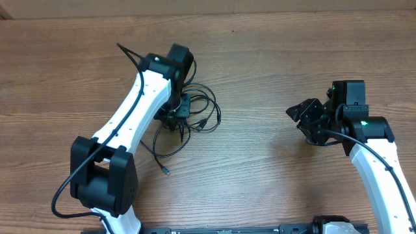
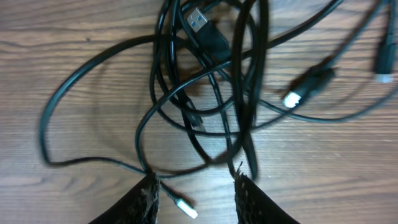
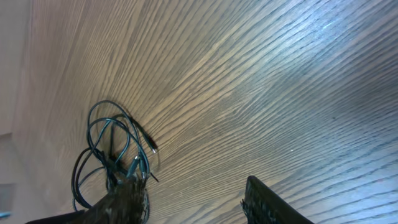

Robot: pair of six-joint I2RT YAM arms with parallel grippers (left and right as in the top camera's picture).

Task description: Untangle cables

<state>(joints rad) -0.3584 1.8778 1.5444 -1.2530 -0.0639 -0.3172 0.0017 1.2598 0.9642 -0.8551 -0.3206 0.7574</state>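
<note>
The cables (image 1: 198,114) lie as one loose black tangle on the wooden table, left of centre. One end with a small plug (image 1: 166,171) trails toward the front. My left gripper (image 1: 177,123) hangs above the tangle. In the left wrist view its fingers (image 2: 249,202) stand apart over the loops (image 2: 239,81). A thin cord with a white-tipped plug (image 2: 185,207) lies loose in the gap, not pinched. A USB plug (image 2: 205,28) sits on top. My right gripper (image 1: 298,123) hangs open over bare wood, far right of the tangle (image 3: 109,149).
The left arm's own thicker black wire (image 1: 127,52) sticks out beyond its wrist. The wooden table (image 1: 260,71) spreads between the two arms. The arms' base rail (image 1: 227,229) runs along the front edge.
</note>
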